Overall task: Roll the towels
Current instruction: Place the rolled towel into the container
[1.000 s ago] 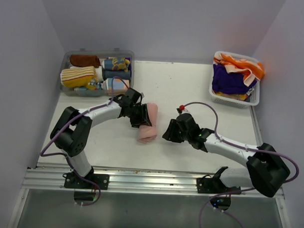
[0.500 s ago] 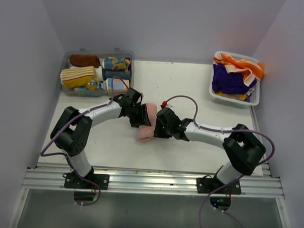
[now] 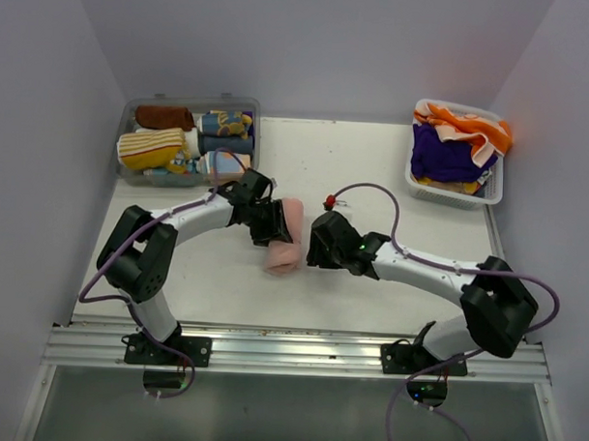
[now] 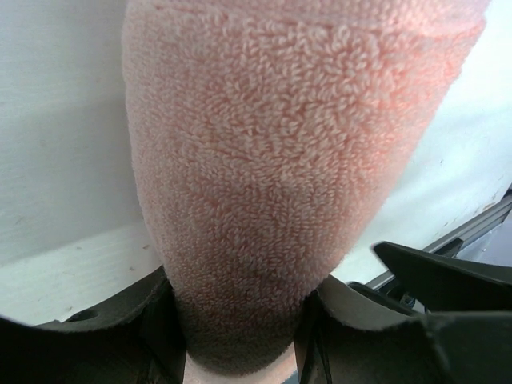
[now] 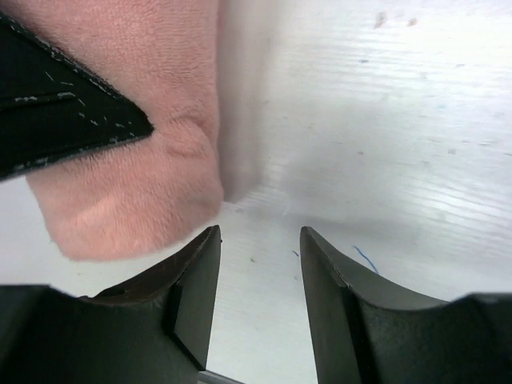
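The pale desk (image 3: 374, 165) carries two arms. The left arm (image 3: 193, 217) bends in from the near left and the right arm (image 3: 419, 268) stretches low from the near right, so they meet at the middle. A clear bin (image 3: 192, 102) at the far left holds rolled towels packed tight, roughly six, though the exact count is hard to make out. A white basket (image 3: 441, 195) at the far right holds a loose heap in which at least two towels show, one orange-and-cream (image 3: 467, 125) and one purple (image 3: 447, 156). One pink towel (image 3: 287, 247), rolled, lies on the desk centre. The left end effector (image 3: 275, 225) is clamped on the roll's middle and partly covers it. The right end effector (image 3: 318, 246) sits just right of the roll, its fingers (image 5: 196, 280) parted with only bare desk between them.
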Action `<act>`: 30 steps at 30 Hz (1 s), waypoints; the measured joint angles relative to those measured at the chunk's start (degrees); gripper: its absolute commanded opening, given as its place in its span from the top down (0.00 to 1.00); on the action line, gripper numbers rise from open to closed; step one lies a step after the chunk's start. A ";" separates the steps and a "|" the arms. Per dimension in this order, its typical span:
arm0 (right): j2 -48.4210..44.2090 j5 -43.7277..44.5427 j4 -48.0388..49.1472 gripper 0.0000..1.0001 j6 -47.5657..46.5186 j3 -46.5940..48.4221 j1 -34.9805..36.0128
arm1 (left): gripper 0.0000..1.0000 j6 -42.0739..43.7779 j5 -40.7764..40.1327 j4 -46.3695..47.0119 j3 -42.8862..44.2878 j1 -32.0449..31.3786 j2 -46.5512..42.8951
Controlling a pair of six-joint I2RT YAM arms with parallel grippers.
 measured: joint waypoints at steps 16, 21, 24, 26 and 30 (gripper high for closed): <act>-18.73 10.23 -13.03 0.49 -0.96 -4.35 -1.64 | 0.88 3.10 -1.14 -7.87 14.49 11.67 -6.54; -21.03 10.88 -15.19 0.48 -1.46 -4.37 -1.64 | 0.84 1.05 -5.53 -5.51 21.31 17.86 -8.13; -21.40 10.86 -16.13 0.48 -1.70 -4.37 -1.64 | 0.83 -2.58 -10.08 -1.22 21.68 20.90 -10.45; -21.44 10.84 -16.59 0.48 -1.84 -4.37 -1.64 | 0.83 -5.33 -12.52 2.05 21.90 21.90 -10.88; -21.46 10.67 -17.22 0.48 -1.90 -4.37 -1.64 | 0.83 -10.58 -15.93 8.76 22.36 22.47 -9.42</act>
